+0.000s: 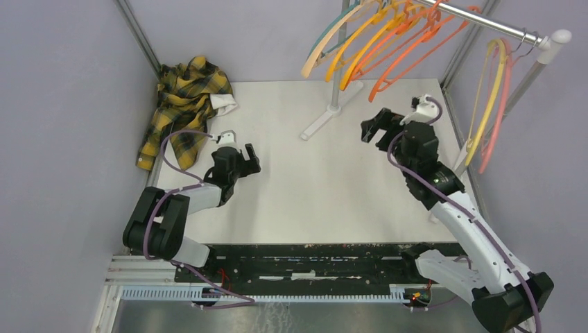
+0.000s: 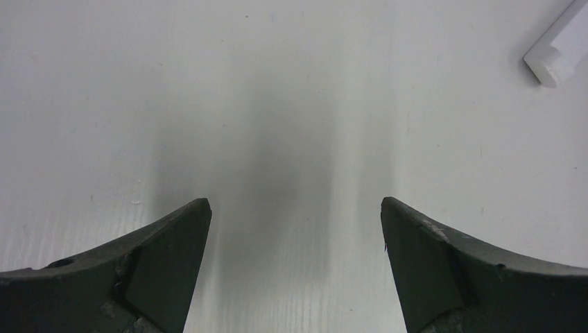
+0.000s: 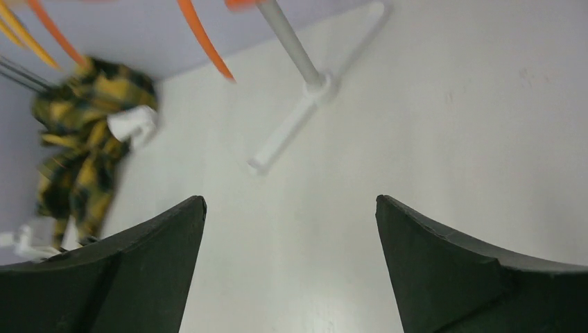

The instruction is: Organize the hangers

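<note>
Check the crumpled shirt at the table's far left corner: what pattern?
The shirt is yellow-and-black plaid, clearest in the top external view.

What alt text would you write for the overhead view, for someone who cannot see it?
Two robot arms reach over a white table, the left hand and right hand both open and empty. Colourful hangers hang on a silver rail at back right; a plaid shirt lies crumpled at back left.
</note>
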`<control>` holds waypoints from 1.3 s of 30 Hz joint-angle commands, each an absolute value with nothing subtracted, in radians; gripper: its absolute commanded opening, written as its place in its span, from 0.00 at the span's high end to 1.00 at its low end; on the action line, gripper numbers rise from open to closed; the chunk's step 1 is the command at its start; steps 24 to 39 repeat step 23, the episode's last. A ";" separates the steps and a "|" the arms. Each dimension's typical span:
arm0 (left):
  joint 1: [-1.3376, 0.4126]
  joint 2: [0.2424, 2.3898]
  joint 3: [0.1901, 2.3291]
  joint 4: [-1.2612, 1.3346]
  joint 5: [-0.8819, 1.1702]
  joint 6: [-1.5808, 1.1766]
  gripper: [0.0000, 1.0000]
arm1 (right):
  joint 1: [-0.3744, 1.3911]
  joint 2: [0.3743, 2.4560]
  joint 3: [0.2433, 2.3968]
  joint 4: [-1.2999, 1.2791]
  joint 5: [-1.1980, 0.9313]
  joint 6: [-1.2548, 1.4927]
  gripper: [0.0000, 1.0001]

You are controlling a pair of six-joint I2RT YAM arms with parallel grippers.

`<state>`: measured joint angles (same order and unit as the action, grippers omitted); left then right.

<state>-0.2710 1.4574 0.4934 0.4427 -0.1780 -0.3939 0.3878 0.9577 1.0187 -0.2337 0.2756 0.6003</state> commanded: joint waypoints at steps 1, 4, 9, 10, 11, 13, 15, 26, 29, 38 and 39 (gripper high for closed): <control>-0.282 1.470 0.531 0.448 -0.233 -0.359 0.01 | 0.462 0.916 0.890 -0.259 0.439 0.522 0.00; -0.283 1.479 0.536 0.446 -0.233 -0.357 0.01 | 0.494 0.923 0.820 -0.258 0.443 0.512 0.00; -0.299 1.489 0.544 0.445 -0.234 -0.344 0.01 | 0.562 0.994 0.724 -0.172 0.395 0.464 0.00; -0.304 1.490 0.545 0.446 -0.233 -0.339 0.01 | 0.574 1.023 0.710 -0.139 0.370 0.456 0.00; -0.311 1.491 0.546 0.446 -0.232 -0.333 0.01 | 0.595 1.056 0.701 -0.106 0.344 0.441 0.00; -0.328 1.493 0.550 0.445 -0.230 -0.315 0.01 | 0.633 1.134 0.719 -0.077 0.338 0.420 0.00; -0.340 1.495 0.554 0.445 -0.230 -0.304 0.01 | 0.667 1.220 0.764 -0.078 0.369 0.397 0.00; -0.346 1.483 0.554 0.439 -0.221 -0.296 0.01 | 0.733 1.381 0.840 -0.071 0.415 0.341 0.00; -0.346 1.483 0.554 0.439 -0.221 -0.296 0.01 | 0.733 1.381 0.840 -0.071 0.415 0.341 0.00; -0.346 1.483 0.554 0.439 -0.221 -0.296 0.01 | 0.733 1.381 0.840 -0.071 0.415 0.341 0.00; -0.346 1.483 0.554 0.439 -0.221 -0.296 0.01 | 0.733 1.381 0.840 -0.071 0.415 0.341 0.00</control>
